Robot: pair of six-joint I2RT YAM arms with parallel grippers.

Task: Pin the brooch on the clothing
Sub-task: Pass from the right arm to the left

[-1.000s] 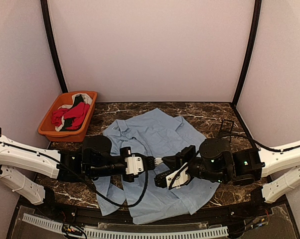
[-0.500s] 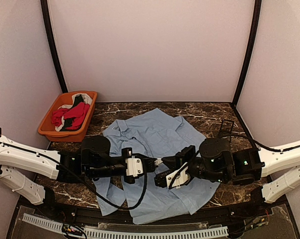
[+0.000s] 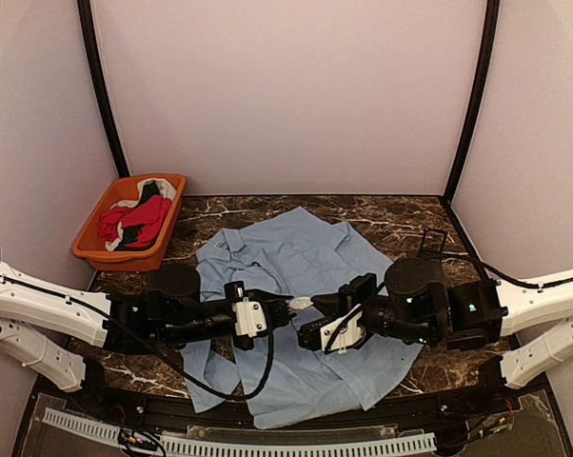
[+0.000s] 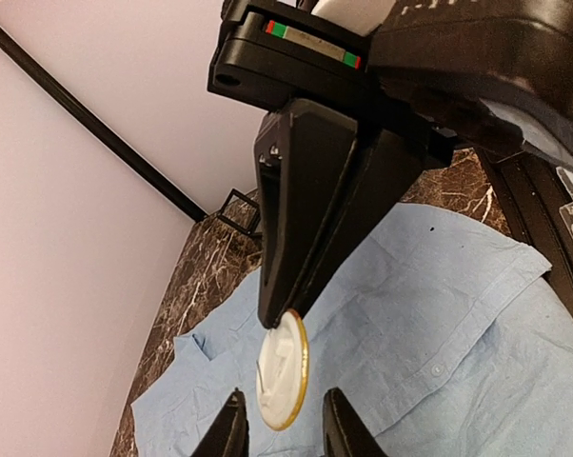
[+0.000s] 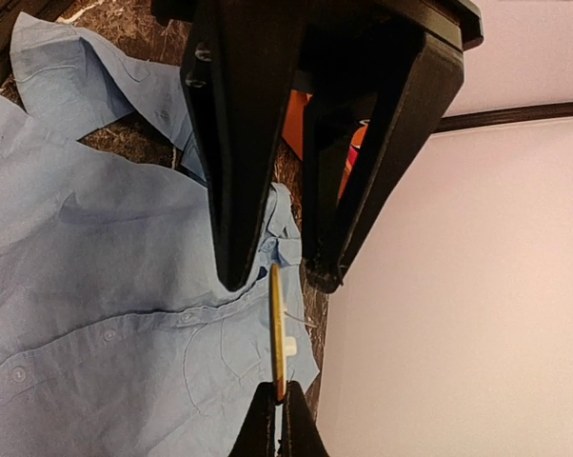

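The light blue shirt (image 3: pixel 310 252) lies spread on the marble table, and also shows in the left wrist view (image 4: pixel 439 314) and the right wrist view (image 5: pixel 96 267). My right gripper (image 3: pixel 311 307) (image 5: pixel 278 417) is shut on the rim of the brooch (image 3: pixel 300 304) (image 4: pixel 282 373) (image 5: pixel 277 324). The brooch is a round white disc with a gold edge, and its pin sticks out from the back. It is held on edge above the shirt. My left gripper (image 3: pixel 287 307) (image 4: pixel 282 426) is open, with one finger on each side of the brooch, not touching it.
An orange basket (image 3: pixel 94 249) with red, black and white garments stands at the back left. A small black wire stand (image 3: pixel 433 243) is at the back right of the shirt. Both arms meet over the shirt's middle.
My left arm has drawn slightly back to the left, its fingers still at the brooch. My right gripper has kept hold of the brooch and has barely shifted.
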